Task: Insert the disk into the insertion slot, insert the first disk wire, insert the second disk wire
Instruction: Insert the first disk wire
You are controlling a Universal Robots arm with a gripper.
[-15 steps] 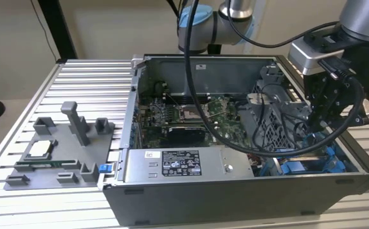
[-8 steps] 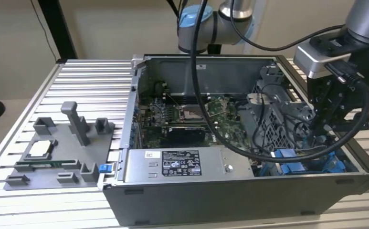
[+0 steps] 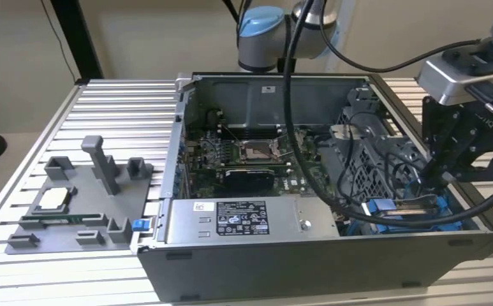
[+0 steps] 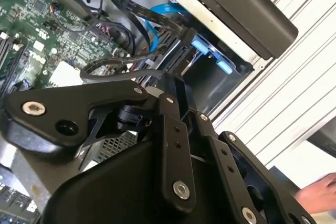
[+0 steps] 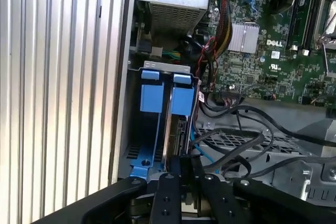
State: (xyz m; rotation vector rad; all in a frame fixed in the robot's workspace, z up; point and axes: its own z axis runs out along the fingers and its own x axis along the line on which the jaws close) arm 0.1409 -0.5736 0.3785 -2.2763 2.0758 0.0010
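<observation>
Open computer case on slatted tabletop. Arm reaches in at the corner on the exterior view's right, away from the power-supply box.

Gripper sits directly over the insertion slot. Jaws drawn close together, and they look pinched on the end of the disk, though the contact itself is partly hidden by the gripper body.

The disk stands on edge in its blue frame, well down inside the slot. A second blue frame sits just beside it in the same bay. In the exterior view the disk shows as a blue and tan strip low in the case corner, with the gripper's tip just above it.

Judgement: first step is near its end or just done. The disk is in the bay, but cannot tell whether it is fully seated.

Wires: black wires lie loose across the perforated cage, and a blue cable loops near the frame tabs in the second wrist view. No connector visibly mated to the disk. Both wire steps look not yet done.

Also noted: motherboard bare in mid-case. Grey fixture tray with small parts on the tabletop at the exterior view's left, well apart. A person's hand at the edge of the second wrist view, clear of the case.
</observation>
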